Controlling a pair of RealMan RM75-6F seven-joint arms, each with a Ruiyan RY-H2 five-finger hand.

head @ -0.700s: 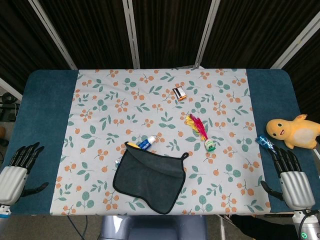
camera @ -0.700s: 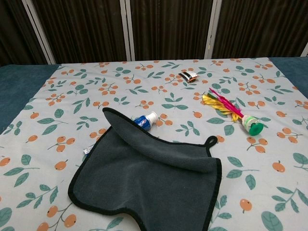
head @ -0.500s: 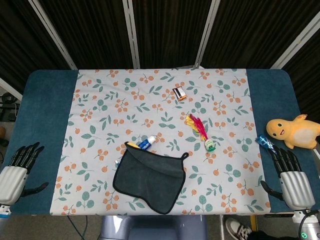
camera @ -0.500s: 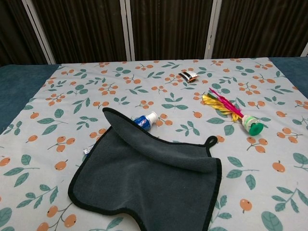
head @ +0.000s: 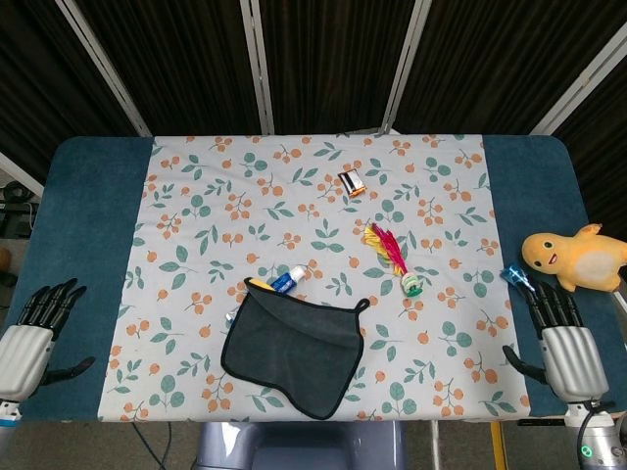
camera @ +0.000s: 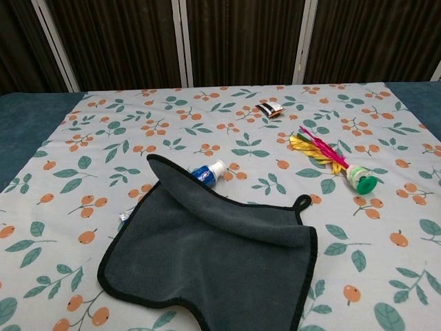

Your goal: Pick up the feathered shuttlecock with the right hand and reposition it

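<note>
On the desk (head: 88, 245), blue top w/ a leaf-and-berry print cloth (head: 196, 206) spread over its middle: feathered shuttlecock (head: 393, 257) lies on its side right of centre, red/yellow feathers toward the far edge, green-and-white base toward the near edge; untouched, well apart from both hands. Same item in chest view (camera: 334, 163), base at right. Small black/orange/white packet (head: 351, 182) nr the far edge, centre. Dark grey towel (head: 292, 352) w/ black trim and hanging loop, nr the near edge, centre; its far-left corner is folded up over a blue-and-white tube (head: 289, 281), whose white cap end sticks out. Sm. silvery item just beside the towel's left edge, too small to identify. Yellow plush toy (head: 575, 259) at the right edge, on bare blue surface; blue foil-wrapped item (head: 519, 279) just beside it. Right hand (head: 562, 343) at near-right corner, palm down, fingers straight and slightly spread, thumb out to the side, holding nothing; fingertips near the foil item, contact cannot tell. Left hand (head: 29, 341) at near-left corner, fingers extended and slightly apart, thumb out, empty. Neither hand shows in chest view.
</note>
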